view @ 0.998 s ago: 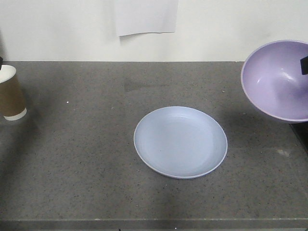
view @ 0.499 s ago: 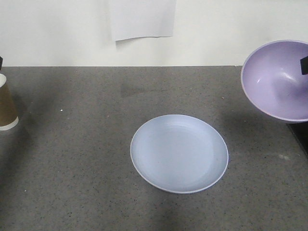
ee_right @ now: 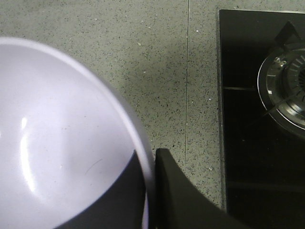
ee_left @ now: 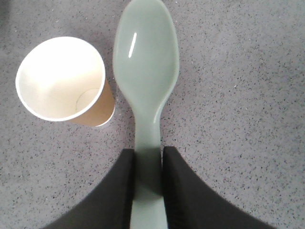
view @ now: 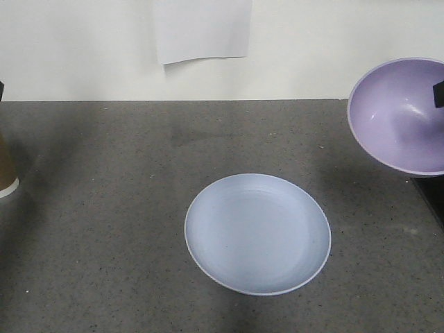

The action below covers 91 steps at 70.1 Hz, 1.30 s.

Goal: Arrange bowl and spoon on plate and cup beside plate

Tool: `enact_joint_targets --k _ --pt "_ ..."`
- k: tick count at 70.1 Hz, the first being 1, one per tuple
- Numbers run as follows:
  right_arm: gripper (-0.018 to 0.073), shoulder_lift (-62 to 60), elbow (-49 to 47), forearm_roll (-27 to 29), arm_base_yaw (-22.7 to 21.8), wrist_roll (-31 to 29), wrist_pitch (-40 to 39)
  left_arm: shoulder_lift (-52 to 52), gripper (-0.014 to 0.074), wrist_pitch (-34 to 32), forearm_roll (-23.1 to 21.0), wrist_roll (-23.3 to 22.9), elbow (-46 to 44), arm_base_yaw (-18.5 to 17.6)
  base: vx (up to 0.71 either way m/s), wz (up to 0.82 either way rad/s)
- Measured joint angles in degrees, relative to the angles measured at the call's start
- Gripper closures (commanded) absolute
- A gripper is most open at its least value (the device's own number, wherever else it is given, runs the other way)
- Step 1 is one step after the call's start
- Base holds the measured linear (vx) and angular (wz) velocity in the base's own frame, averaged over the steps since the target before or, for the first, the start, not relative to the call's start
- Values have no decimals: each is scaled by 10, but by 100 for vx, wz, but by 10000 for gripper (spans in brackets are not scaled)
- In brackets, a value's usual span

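Note:
The pale blue plate [view: 257, 233] lies flat in the middle of the grey counter. At the right edge of the front view the lavender bowl [view: 401, 114] hangs tilted above the counter. My right gripper [ee_right: 150, 155] is shut on the bowl's [ee_right: 57, 143] rim, one finger inside and one outside. My left gripper [ee_left: 148, 152] is shut on the handle of the mint-green spoon [ee_left: 147, 62], whose scoop points forward over the counter. The brown paper cup [ee_left: 64, 81] stands upright just left of the spoon; only its edge [view: 6, 173] shows at the far left of the front view.
A black hob with a gas burner [ee_right: 286, 88] sits right of the bowl, and its corner [view: 431, 198] shows in the front view. A white paper sheet [view: 201, 29] hangs on the back wall.
The front view has shifted: the plate now sits lower and nearer in frame, the cup has slid almost out at the left edge. The bowl keeps its place in frame.

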Motion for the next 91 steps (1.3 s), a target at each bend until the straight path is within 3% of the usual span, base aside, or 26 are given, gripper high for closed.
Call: enact_joint_targets --k 91 --pt "566 0 0 0 0 0 0 0 603 0 0 0 0 0 4 0"
